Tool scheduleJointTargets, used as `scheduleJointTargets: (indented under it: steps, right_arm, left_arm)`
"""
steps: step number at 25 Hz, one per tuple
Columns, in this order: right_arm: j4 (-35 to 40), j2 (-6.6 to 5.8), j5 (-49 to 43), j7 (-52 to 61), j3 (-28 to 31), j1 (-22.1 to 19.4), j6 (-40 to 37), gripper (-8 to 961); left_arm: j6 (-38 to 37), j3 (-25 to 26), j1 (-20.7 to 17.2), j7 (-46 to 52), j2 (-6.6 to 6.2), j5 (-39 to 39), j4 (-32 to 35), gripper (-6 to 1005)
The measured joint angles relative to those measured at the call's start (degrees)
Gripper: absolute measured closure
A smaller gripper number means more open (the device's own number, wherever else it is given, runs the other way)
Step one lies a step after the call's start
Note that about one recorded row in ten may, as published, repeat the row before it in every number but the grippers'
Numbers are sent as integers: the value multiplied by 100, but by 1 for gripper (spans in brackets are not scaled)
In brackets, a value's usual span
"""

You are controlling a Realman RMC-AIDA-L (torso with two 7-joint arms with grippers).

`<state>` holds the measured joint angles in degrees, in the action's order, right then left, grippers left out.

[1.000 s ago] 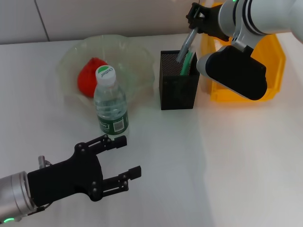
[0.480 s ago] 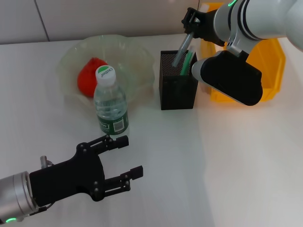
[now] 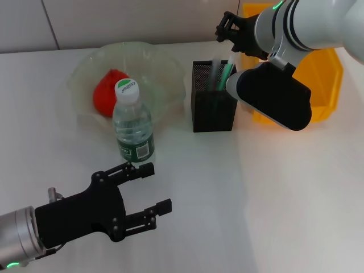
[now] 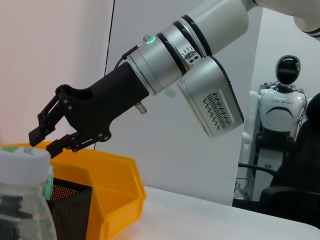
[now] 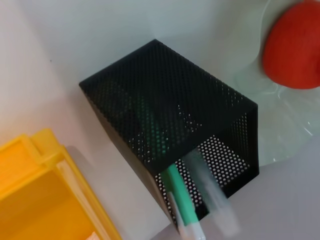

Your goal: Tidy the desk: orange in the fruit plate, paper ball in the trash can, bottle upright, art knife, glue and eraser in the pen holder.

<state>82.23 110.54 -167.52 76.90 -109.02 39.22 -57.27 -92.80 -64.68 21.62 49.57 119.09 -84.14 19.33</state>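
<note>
The right gripper (image 3: 227, 28) is found above the pen holder (image 3: 214, 105), with its fingers nearly closed and nothing held between them, as is confirmed in the left wrist view. A grey tool (image 5: 212, 187), blurred, is seen inside the pen holder beside a green pen (image 5: 177, 192); whether it has settled cannot be told, nor can it be identified with certainty as the knife or the glue. The left gripper (image 3: 145, 196) is held low over the table (image 3: 273, 199) in front of the bottle (image 3: 132, 126), with fingers wide and empty. The bottle is standing upright just in front of the fruit plate (image 3: 165, 68), and the orange (image 3: 108, 92) is lying in that plate. The trash can (image 3: 327, 85) is placed just beside the pen holder. Risk is judged as follows: if the right arm were withdrawn sideways rather than upward, the protruding pen and tool could be caught and the light mesh holder tipped. If the left gripper were advanced, the bottle could be knocked over against the plate. Open room is noted on the near right of the table; the gap between holder and trash can is narrow.
</note>
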Motion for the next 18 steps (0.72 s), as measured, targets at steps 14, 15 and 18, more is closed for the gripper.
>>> scheduleJointTargets:
  steps: [14, 15, 18]
  right_arm:
    - [1772, 399, 1314, 1892, 2249, -1063, 71, 594]
    - [1895, 524, 1841, 1827, 2600, -1332, 12, 589]
    - [2118, 822, 3895, 1388, 3299, -2336, -301, 572]
  left_arm:
    - [-130, 36, 5, 0, -39, 18, 51, 233]
    - [-134, 60, 2, 0, -49, 20, 59, 233]
    - [-134, 120, -2, 0, -61, 22, 68, 233]
